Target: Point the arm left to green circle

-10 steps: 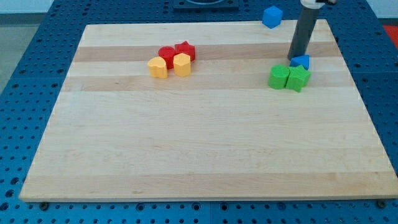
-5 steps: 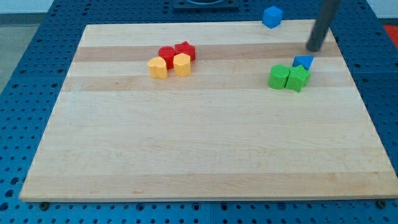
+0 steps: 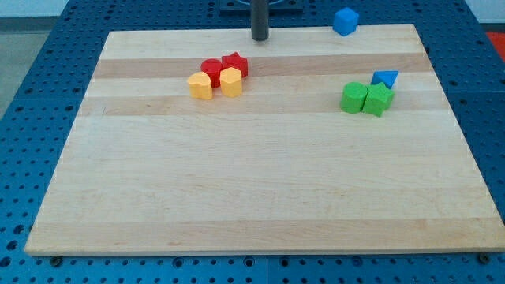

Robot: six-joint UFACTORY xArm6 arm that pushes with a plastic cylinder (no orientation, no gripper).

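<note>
**At the far edge, my tip waits**

At the far edge of the wooden board (image 3: 260, 197), my tip (image 3: 259, 38) sits alone, touching no block. No gripper is on it, only a rod. On the right lies the green circle (image 3: 353, 98), touching the green star (image 3: 379, 100), with a blue triangle (image 3: 385, 78) just behind them. Left of there huddle two red blocks (image 3: 223, 66) and two yellow blocks (image 3: 215, 83). A blue cube (image 3: 345, 20) rests at the far edge.

bg: blue perforated base plate (image 3: 47, 95) w/ hole grid, all around | furniture: light wood board (image 3: 260, 189) w/ darker grain band | light: even, soft | walls/windows: not visible
</note>
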